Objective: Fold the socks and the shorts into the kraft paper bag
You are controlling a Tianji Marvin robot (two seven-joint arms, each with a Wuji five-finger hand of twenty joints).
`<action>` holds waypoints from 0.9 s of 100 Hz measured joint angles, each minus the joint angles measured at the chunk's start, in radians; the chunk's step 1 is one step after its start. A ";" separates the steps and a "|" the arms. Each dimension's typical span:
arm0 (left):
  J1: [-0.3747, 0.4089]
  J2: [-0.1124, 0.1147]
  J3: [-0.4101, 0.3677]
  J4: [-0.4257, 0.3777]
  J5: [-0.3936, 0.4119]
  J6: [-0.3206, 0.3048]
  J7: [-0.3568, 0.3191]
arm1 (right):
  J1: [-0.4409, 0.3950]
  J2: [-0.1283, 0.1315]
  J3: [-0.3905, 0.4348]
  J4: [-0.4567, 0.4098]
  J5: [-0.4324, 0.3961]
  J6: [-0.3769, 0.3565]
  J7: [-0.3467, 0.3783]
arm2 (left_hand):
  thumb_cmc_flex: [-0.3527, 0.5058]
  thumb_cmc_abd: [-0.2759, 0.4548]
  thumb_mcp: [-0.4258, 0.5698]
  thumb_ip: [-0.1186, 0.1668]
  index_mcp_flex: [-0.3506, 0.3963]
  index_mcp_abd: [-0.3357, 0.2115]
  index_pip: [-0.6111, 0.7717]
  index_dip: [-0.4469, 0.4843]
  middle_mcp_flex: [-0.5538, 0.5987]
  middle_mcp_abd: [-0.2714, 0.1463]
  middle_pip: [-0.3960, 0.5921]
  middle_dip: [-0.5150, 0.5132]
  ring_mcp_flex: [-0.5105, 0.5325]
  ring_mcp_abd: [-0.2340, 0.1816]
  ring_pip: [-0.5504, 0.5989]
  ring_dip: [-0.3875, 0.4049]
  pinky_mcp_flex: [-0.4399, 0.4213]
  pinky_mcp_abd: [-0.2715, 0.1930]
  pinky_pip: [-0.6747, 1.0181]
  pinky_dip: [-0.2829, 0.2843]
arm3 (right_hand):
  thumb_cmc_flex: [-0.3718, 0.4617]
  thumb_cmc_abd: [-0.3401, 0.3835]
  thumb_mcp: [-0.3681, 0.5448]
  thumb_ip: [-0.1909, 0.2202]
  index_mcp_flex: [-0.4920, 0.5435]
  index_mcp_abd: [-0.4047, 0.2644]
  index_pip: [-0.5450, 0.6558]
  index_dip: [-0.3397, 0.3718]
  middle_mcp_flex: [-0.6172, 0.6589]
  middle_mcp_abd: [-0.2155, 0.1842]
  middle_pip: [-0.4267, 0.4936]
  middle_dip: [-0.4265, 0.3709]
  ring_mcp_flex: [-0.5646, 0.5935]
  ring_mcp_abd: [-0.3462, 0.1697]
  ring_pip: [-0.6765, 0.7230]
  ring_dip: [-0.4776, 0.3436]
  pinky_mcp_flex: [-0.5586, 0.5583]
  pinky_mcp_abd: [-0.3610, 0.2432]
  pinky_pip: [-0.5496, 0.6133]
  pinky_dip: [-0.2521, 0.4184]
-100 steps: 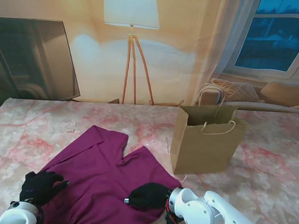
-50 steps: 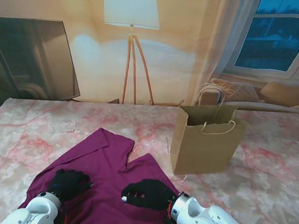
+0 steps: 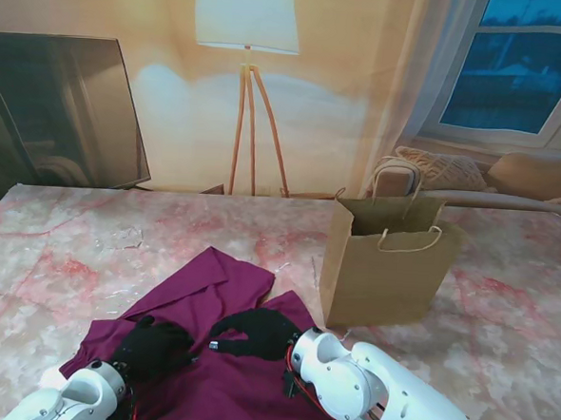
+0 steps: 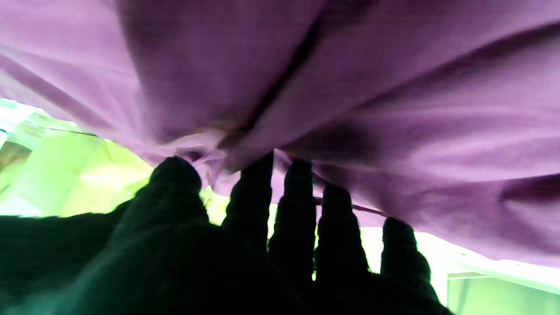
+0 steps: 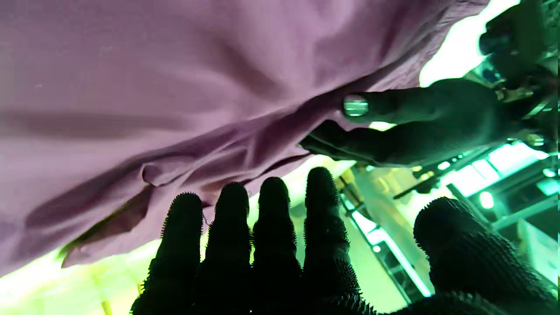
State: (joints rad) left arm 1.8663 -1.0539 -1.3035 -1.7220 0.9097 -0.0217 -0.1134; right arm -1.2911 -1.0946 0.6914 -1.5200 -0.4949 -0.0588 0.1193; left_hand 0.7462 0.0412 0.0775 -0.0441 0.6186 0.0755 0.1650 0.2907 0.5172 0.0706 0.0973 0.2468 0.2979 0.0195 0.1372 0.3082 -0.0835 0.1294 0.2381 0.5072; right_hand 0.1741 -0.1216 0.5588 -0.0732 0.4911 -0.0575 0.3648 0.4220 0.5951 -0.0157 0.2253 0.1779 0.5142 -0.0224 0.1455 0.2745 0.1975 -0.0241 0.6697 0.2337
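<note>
Both hands, left hand (image 3: 153, 348) and right hand (image 3: 254, 332), are laid on the maroon shorts (image 3: 209, 291) at 6 o'clock, likely mid-fold; grasp on the cloth cannot be told; kraft paper bag (image 3: 383, 273) is stood open at 3 o'clock for loading; socks not seen.

Warm lamp-lit stand view; wrist views backlit, blurred (green cast).

White jointed arms (image 3: 383, 397) wear black knobbly gloves (image 3: 254, 330).
</note>
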 measured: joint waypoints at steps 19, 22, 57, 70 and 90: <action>0.021 0.000 -0.015 0.004 0.001 -0.022 0.030 | 0.132 -0.061 -0.119 0.188 0.083 0.041 -0.050 | 0.000 0.000 0.011 0.000 0.015 -0.059 0.022 0.004 0.000 0.000 0.000 0.000 0.000 -0.001 0.000 -0.001 0.000 -0.003 -0.013 0.023 | -0.032 0.031 -0.048 0.000 -0.038 0.000 -0.012 -0.011 -0.042 -0.021 -0.026 -0.005 -0.063 -0.029 -0.012 -0.013 -0.041 -0.033 -0.030 -0.009; 0.025 0.000 -0.020 0.003 0.001 -0.027 0.028 | 0.141 -0.068 -0.123 0.200 0.098 0.055 -0.045 | 0.000 0.000 0.011 0.000 0.015 -0.063 0.022 0.004 0.000 0.000 0.000 0.000 0.000 -0.001 0.000 -0.001 0.001 -0.003 -0.013 0.023 | -0.032 0.041 -0.048 0.000 -0.038 0.001 -0.012 -0.011 -0.034 -0.022 -0.026 -0.009 -0.062 -0.033 -0.012 -0.013 -0.044 -0.033 -0.030 -0.009; 0.207 -0.017 -0.139 -0.116 0.077 0.020 0.161 | 0.137 -0.057 -0.110 0.165 0.031 0.113 0.012 | -0.005 0.000 0.022 0.000 0.001 -0.032 0.043 0.005 0.000 0.000 0.000 0.000 0.001 0.020 0.000 -0.007 0.020 -0.017 -0.008 0.060 | -0.045 0.055 -0.074 0.000 -0.032 0.001 -0.012 -0.011 -0.032 -0.023 -0.017 -0.013 -0.051 -0.037 -0.015 -0.013 -0.033 -0.058 -0.041 -0.009; 0.298 -0.026 -0.179 -0.184 0.100 0.062 0.185 | 0.132 -0.054 -0.104 0.165 0.035 0.117 0.013 | -0.010 0.000 0.022 0.000 0.006 -0.014 0.044 0.005 0.007 0.004 0.000 0.001 0.020 0.041 0.000 0.015 0.027 -0.017 0.055 0.082 | -0.045 0.055 -0.074 0.000 -0.032 0.001 -0.012 -0.011 -0.032 -0.023 -0.017 -0.013 -0.052 -0.051 -0.015 -0.013 -0.038 -0.084 -0.041 -0.009; 0.386 -0.040 -0.183 -0.215 0.102 0.158 0.282 | 0.131 -0.054 -0.098 0.167 0.038 0.123 0.013 | -0.010 0.000 0.018 0.000 0.105 0.036 0.075 0.027 0.160 0.062 0.026 0.033 0.158 0.123 0.061 0.066 0.062 0.022 0.256 0.085 | -0.045 0.055 -0.086 0.000 -0.032 0.001 -0.012 -0.011 -0.032 -0.023 -0.012 -0.013 -0.053 -0.053 -0.015 -0.013 -0.036 -0.091 -0.041 -0.008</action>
State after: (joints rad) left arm 2.2519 -1.0944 -1.4862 -1.9372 1.0116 0.1362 0.1686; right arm -1.1598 -1.1483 0.5934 -1.3533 -0.4573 0.0646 0.1321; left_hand 0.7358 0.0412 0.0959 -0.0439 0.7236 0.1112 0.2405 0.3179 0.6774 0.1326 0.1230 0.2795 0.4562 0.1423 0.1983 0.3743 -0.0216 0.1512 0.4937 0.5921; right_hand 0.1296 -0.0671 0.4730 -0.0730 0.4593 -0.0568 0.3530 0.4110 0.5634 -0.0386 0.2129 0.1650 0.4616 -0.0755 0.1306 0.2614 0.1620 -0.1150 0.6288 0.2262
